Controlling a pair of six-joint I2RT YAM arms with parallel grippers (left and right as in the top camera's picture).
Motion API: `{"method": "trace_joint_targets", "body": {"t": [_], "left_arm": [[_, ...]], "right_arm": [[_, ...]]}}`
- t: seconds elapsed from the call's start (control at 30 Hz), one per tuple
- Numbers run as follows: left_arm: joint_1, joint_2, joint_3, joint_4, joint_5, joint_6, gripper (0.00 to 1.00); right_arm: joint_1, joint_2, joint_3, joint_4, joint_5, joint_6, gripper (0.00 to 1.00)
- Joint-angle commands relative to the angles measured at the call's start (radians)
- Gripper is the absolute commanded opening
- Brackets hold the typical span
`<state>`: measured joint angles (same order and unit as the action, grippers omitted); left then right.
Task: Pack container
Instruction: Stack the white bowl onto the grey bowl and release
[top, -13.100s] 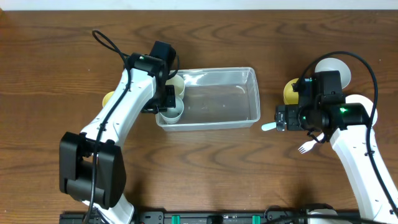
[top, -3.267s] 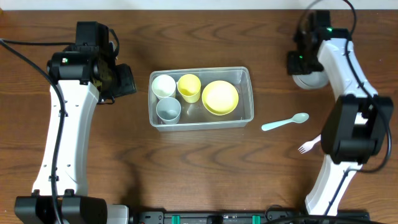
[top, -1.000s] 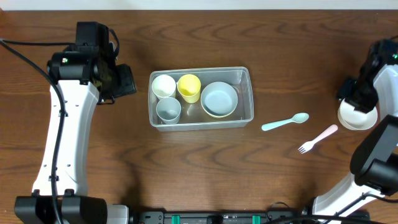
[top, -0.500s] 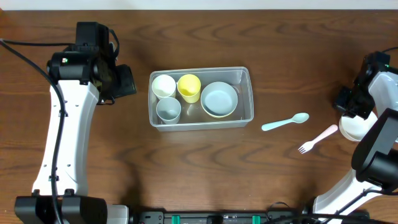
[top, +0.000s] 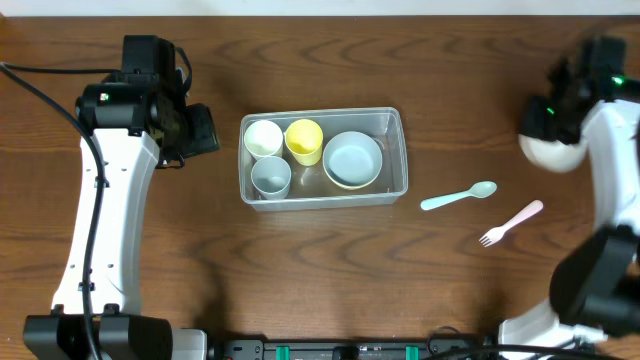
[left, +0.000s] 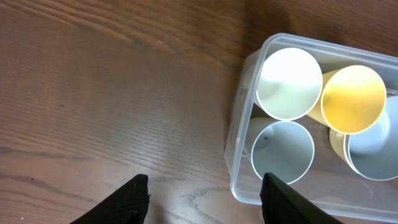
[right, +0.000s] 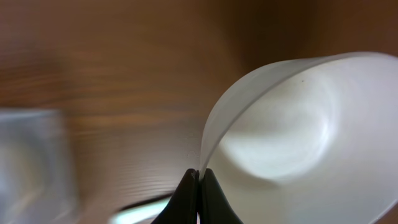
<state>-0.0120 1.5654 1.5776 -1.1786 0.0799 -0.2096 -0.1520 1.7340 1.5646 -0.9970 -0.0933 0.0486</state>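
Observation:
The container (top: 394, 118), a clear rectangular tub, stands mid-table. In it are a white cup (top: 263, 137), a yellow cup (top: 304, 140), a grey-blue cup (top: 270, 175) and a pale blue bowl nested in a yellow one (top: 352, 158). My right gripper (top: 548, 122) is at the far right, shut on the rim of a white bowl (top: 555, 153). In the right wrist view the jaws (right: 199, 177) pinch that bowl's thin edge (right: 292, 137). My left gripper (top: 208, 130) hangs open left of the container, its fingers (left: 134, 199) over bare wood beside the tub's left wall (left: 235, 180).
A pale blue spoon (top: 458, 196) and a pink fork (top: 510, 222) lie on the wood right of the container. The table's far edge runs along the top of the overhead view.
My right gripper has shut on the white bowl's rim and carried it toward the far side and slightly left. The left arm has risen and moved left, and its gripper has opened.

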Motion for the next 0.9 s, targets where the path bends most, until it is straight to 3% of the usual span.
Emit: {"method": "trace_joint_targets", "body": {"t": [0.0, 0.13, 0.33, 0.73, 0.77, 0.83, 0.87], "left_arm": [[0.000, 0.002, -0.003, -0.006, 0.007, -0.002, 0.59], [0.000, 0.002, -0.003, -0.006, 0.007, -0.002, 0.59], [0.000, 0.002, -0.003, -0.006, 0.007, -0.002, 0.59], [0.000, 0.002, -0.003, -0.007, 0.007, -0.002, 0.59], [0.000, 0.002, -0.003, -0.007, 0.007, -0.002, 0.59], [0.000, 0.002, -0.003, -0.007, 0.007, -0.002, 0.59], [0.000, 0.002, -0.003, -0.007, 0.007, -0.002, 0.59]], "right_arm": [[0.196, -0.099, 0.027, -0.009, -0.067, -0.166, 0.01], [0.435, -0.099, 0.025, -0.007, -0.026, -0.200, 0.01], [0.681, -0.003, 0.024, 0.014, 0.019, -0.199, 0.01], [0.777, 0.164, 0.025, 0.044, 0.040, -0.192, 0.04], [0.777, 0.163, 0.025, 0.049, 0.040, -0.193, 0.08], [0.774, 0.159, 0.026, 0.055, 0.041, -0.196, 0.38], [0.772, 0.157, 0.026, 0.055, 0.043, -0.196, 0.42]]}}
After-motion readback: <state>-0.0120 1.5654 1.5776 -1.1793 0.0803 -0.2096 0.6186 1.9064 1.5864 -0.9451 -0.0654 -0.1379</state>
